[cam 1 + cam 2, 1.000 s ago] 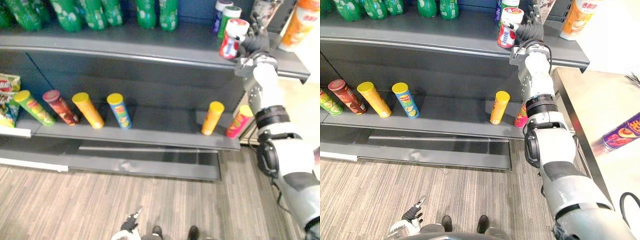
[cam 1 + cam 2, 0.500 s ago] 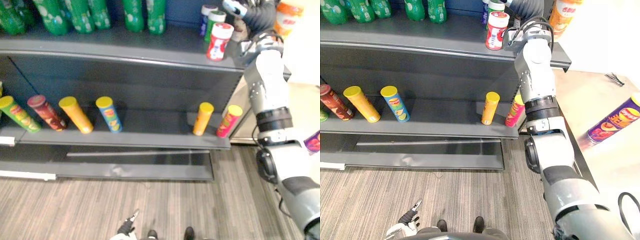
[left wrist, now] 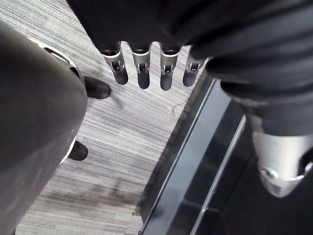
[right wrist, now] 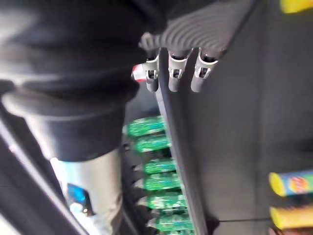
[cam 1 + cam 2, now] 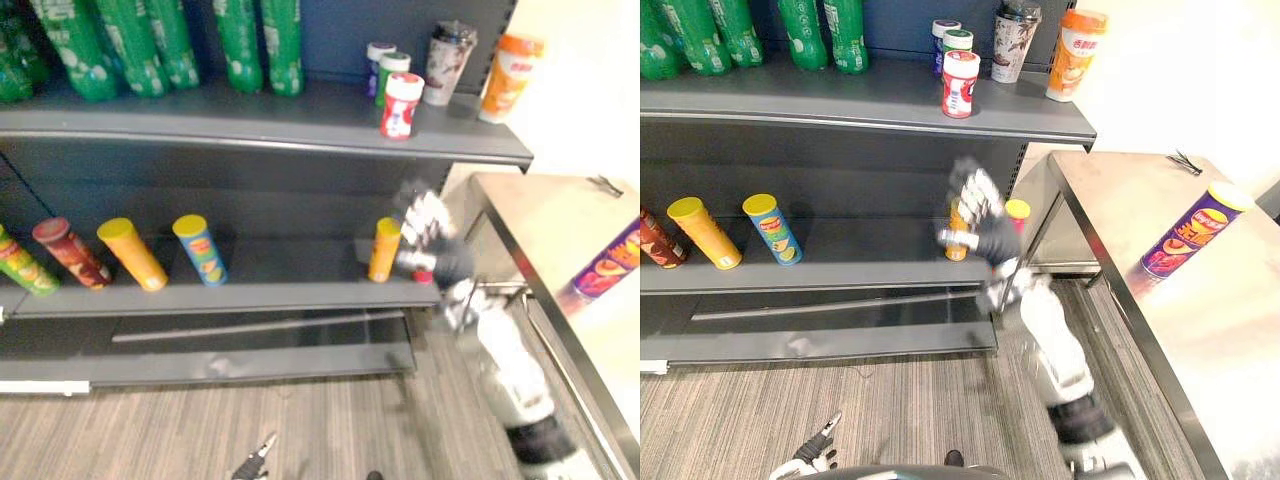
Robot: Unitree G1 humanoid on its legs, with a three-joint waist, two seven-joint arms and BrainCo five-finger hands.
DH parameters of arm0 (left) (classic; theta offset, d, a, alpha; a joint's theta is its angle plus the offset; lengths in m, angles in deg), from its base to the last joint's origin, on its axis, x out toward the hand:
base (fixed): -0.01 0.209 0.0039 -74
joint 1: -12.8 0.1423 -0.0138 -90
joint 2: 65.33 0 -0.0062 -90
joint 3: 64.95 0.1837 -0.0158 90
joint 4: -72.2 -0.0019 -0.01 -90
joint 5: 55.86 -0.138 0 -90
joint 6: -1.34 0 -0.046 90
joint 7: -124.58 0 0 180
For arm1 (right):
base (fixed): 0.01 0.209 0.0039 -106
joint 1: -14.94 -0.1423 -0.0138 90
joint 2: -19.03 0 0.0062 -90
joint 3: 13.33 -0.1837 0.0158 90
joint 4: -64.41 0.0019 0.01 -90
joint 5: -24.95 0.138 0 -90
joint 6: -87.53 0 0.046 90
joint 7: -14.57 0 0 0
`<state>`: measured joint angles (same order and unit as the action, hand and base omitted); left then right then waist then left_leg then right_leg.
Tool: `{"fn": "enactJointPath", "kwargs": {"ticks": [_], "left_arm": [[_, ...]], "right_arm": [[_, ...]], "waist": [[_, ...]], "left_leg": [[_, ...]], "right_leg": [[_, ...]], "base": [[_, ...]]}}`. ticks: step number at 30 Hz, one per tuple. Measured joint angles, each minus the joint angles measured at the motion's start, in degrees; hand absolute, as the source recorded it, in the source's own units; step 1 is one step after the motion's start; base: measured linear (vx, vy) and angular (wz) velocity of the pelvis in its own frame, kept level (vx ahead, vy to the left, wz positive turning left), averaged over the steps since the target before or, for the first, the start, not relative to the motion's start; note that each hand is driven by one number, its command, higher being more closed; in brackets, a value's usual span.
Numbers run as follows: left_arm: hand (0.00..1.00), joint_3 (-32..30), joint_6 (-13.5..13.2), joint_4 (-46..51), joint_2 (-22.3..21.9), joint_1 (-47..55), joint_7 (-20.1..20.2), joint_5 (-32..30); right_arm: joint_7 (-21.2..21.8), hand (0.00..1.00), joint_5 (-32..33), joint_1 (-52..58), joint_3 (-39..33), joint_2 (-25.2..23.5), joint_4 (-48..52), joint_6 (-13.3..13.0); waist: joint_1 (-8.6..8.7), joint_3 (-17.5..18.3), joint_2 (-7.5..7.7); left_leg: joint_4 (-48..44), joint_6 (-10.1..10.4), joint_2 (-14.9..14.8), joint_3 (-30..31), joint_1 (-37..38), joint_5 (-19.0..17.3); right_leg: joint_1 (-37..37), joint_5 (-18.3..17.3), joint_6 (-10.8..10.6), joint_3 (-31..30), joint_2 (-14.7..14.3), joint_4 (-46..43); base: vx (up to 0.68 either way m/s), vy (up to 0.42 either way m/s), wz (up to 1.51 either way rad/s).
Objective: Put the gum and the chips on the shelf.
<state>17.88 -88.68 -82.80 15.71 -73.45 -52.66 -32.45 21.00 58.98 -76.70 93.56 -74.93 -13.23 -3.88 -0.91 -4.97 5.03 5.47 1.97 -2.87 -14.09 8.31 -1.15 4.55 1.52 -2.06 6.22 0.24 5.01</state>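
The gum, a red and white canister (image 5: 400,104), stands upright on the upper shelf (image 5: 250,125) near its right end, with nothing touching it. The chips, a purple can (image 5: 1185,232), stand upright on the table (image 5: 1240,330) at the right. My right hand (image 5: 980,215) hangs in the air in front of the lower shelf, well below the gum, open and empty; its straight fingers (image 4: 176,73) show in the right wrist view. My left hand (image 5: 805,462) hangs low over the floor, its fingers (image 3: 142,63) straight and holding nothing.
Green bottles (image 5: 130,50) line the upper shelf's left part. Two small canisters (image 5: 385,70), a dark cup (image 5: 445,62) and an orange cup (image 5: 505,75) stand by the gum. Several chip cans (image 5: 200,250) stand on the lower shelf, one orange (image 5: 384,248) beside my right hand.
My right hand has left the gum standing on the upper shelf and dropped down in front of the lower shelf. The camera has swung right, bringing the table and purple can into view.
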Motion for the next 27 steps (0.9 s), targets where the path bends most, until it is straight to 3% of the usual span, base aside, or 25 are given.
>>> {"fn": "enactJointPath", "kwargs": {"ticks": [3, 8, 15, 22, 27], "left_arm": [[0.00, -0.06, -0.39, 0.02, -0.26, 0.57, 0.29, -0.03], [0.00, -2.05, -1.08, 0.06, -1.35, 1.14, 1.13, -0.09], [0.00, -2.16, -2.81, 0.14, -2.86, 1.81, 0.77, 0.08], [0.00, -1.61, -4.52, 1.18, -3.39, 3.07, -0.03, 0.63], [0.00, -1.57, -4.86, 1.27, -3.41, 3.20, 0.04, 1.06]], "right_arm": [[1.91, 0.00, 0.13, 7.59, 1.74, -1.51, -4.30, 1.24], [5.23, 0.00, -0.44, 13.52, -2.65, -6.17, -23.75, 1.55], [7.50, 0.00, -6.58, 14.17, -11.26, -7.10, -50.83, -0.80], [2.77, 0.00, -11.66, 14.57, -23.55, -8.92, -62.75, -5.32], [-0.28, 0.00, -11.74, 16.07, -28.22, -9.92, -65.29, -5.68]], "waist": [[0.91, 0.26, -0.66], [0.99, 0.69, -1.66], [1.31, 1.13, -3.62], [2.32, 0.35, -4.40], [2.37, -0.02, -4.62]], "left_leg": [[0.00, 0.04, 0.17, 0.76, 0.31, -0.03], [0.01, 0.21, 0.24, 1.23, 0.78, -0.14], [0.01, 0.62, 0.25, 1.03, 0.97, -0.41], [0.01, 1.23, -0.06, -0.86, 2.69, -1.18], [0.02, 1.37, -0.15, -1.18, 2.67, -1.46]], "right_leg": [[0.78, -0.04, -0.06, 0.80, 0.24, 0.22], [1.58, -0.10, -0.05, 1.32, 0.32, 0.60], [1.79, -0.10, -0.04, 1.16, 0.32, 0.85], [2.75, -0.13, 0.01, -0.67, -0.10, 0.88], [2.67, -0.24, 0.15, -0.84, -0.21, 0.94]], "base": [[0.01, -0.003, 0.12], [-0.01, -0.008, 0.06], [0.00, -0.001, -0.01], [0.00, -0.006, -0.14], [0.01, -0.005, -0.02]]}}
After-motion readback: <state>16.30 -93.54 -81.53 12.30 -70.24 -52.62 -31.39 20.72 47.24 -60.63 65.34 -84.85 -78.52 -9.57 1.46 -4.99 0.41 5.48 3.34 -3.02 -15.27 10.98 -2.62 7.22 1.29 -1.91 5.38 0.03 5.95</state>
